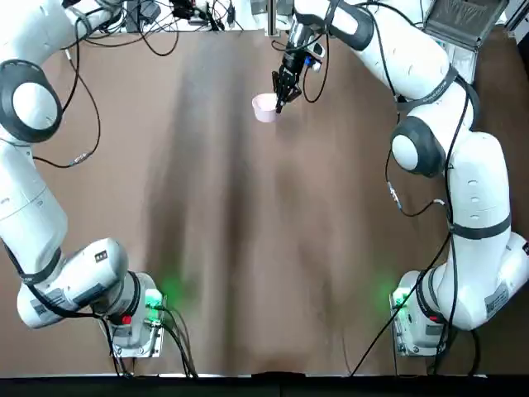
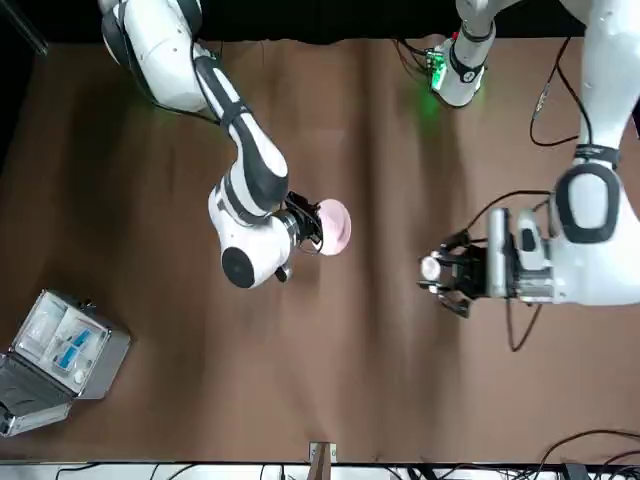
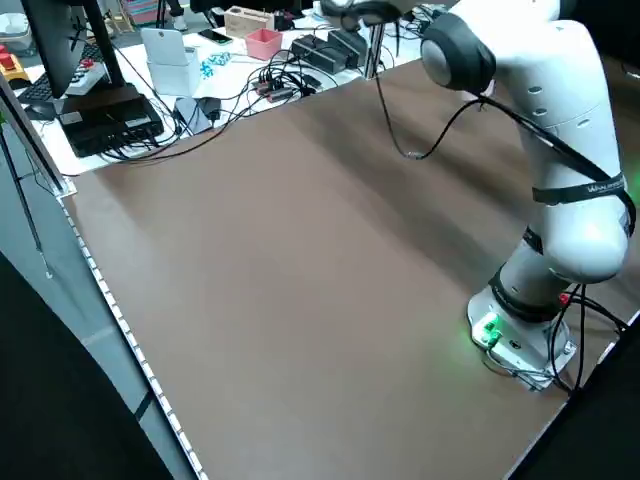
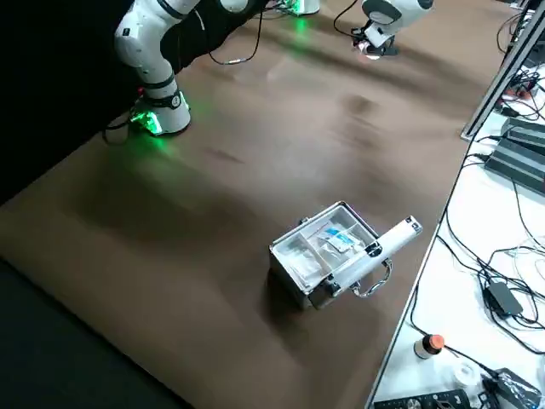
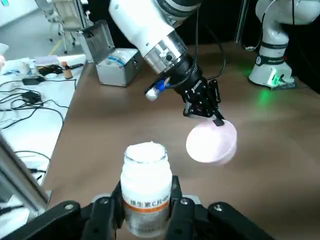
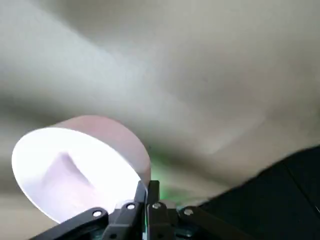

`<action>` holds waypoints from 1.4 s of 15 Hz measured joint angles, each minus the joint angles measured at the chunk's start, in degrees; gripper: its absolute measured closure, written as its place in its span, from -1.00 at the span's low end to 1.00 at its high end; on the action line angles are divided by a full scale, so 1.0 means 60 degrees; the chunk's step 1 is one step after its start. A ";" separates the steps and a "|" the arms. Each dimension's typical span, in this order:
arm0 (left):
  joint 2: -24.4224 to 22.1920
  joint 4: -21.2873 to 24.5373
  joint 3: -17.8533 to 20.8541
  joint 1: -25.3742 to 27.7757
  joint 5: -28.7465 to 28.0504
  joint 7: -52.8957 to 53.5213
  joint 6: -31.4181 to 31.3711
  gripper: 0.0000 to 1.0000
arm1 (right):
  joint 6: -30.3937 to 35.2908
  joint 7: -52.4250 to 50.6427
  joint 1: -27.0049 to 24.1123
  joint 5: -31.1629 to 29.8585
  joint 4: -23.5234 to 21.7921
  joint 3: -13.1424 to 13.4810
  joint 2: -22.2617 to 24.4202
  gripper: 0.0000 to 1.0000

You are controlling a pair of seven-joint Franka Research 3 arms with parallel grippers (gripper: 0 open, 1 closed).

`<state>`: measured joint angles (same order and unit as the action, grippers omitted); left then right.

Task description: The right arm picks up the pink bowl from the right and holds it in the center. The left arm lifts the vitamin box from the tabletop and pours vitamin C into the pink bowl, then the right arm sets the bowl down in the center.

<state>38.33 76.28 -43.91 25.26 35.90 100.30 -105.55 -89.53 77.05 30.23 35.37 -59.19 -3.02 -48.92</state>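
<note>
The right gripper [image 6: 145, 200] pinches the rim of the pink bowl [image 6: 82, 167], its fingers closed on the wall, and holds it up over the far, middle part of the worktop [image 1: 223, 248]. The left gripper [image 2: 432, 270], to the left of the bowl, has its fingers on either side of the vitamin box [image 5: 146, 187], a small white bottle with an orange band, gripping it upright and apart from the bowl.

An open grey hinged case [image 4: 328, 256] with clear compartments and blue-white contents stands at the far right of the worktop, well apart from the bowl. Black cables [image 1: 450, 190] loop along both arms.

The worktop is matte brown with darker streaks; green light glows by each arm's base. Beyond its far edge, a white table [image 3: 215, 75] carries tangled cables, dark boxes, a pink box [image 3: 264, 43] and a monitor [image 3: 55, 35].
</note>
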 joint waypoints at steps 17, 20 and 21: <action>0.3279 0.1079 0.0548 0.3108 0.0618 0.4110 0.1816 0.28 | -0.3177 -0.1661 0.0037 -0.1305 -0.1339 0.0107 -0.0221 0.96; 0.3411 0.1840 0.0990 0.3719 0.0618 0.5626 0.1751 0.28 | -0.3796 -0.1888 0.0037 -0.1370 -0.1820 0.0108 -0.0223 0.96; 0.3410 0.1999 0.1075 0.3780 0.0618 0.6019 0.1511 0.28 | -0.3867 -0.1901 0.0035 -0.1374 -0.1903 0.0111 -0.0224 0.96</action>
<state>58.79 88.28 -37.46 47.94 39.61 136.41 -96.49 -112.73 65.64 30.44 27.12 -70.60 -2.35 -50.27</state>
